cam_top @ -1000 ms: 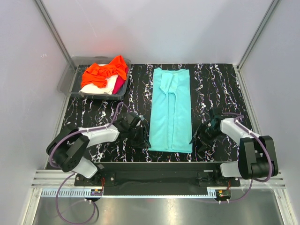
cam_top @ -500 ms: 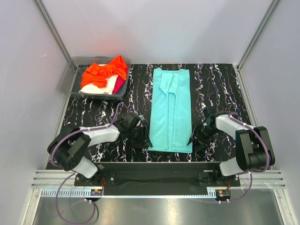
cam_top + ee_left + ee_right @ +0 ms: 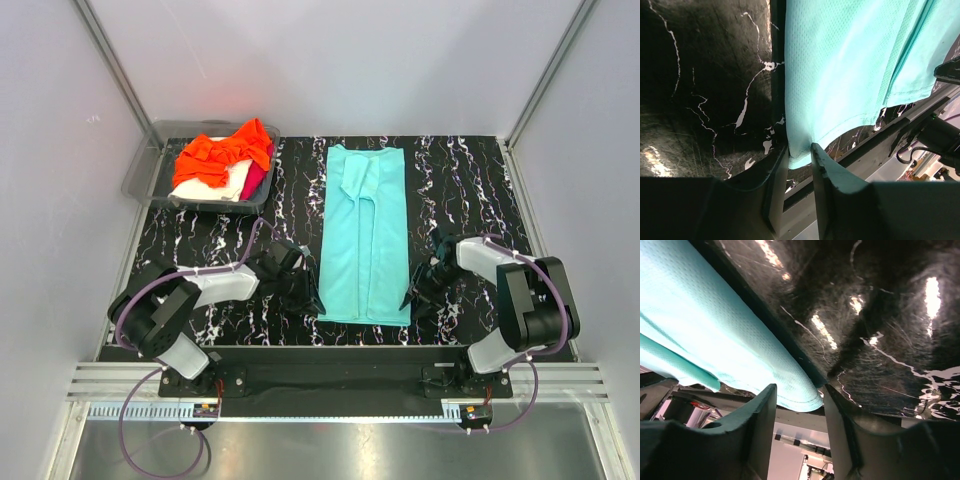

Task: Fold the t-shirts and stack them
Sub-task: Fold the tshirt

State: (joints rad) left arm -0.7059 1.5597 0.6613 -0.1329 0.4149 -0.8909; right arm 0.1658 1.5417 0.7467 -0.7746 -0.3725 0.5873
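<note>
Both near corners of the turquoise t-shirt (image 3: 365,230) are straddled: left hand (image 3: 800,150) nearly closed, grip unconfirmed; right hand (image 3: 799,390) closing. A skewed fold is risked by uneven closing.

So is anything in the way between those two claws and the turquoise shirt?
Nothing visible does. The left gripper and the right gripper each have a near corner of the turquoise t-shirt right between their fingers.

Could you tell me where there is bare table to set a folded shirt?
Bare table lies between the turquoise shirt and the right edge, and a narrower strip between it and the tray. The near edge is crowded: the left gripper and right gripper sit at the shirt's near corners.
</note>
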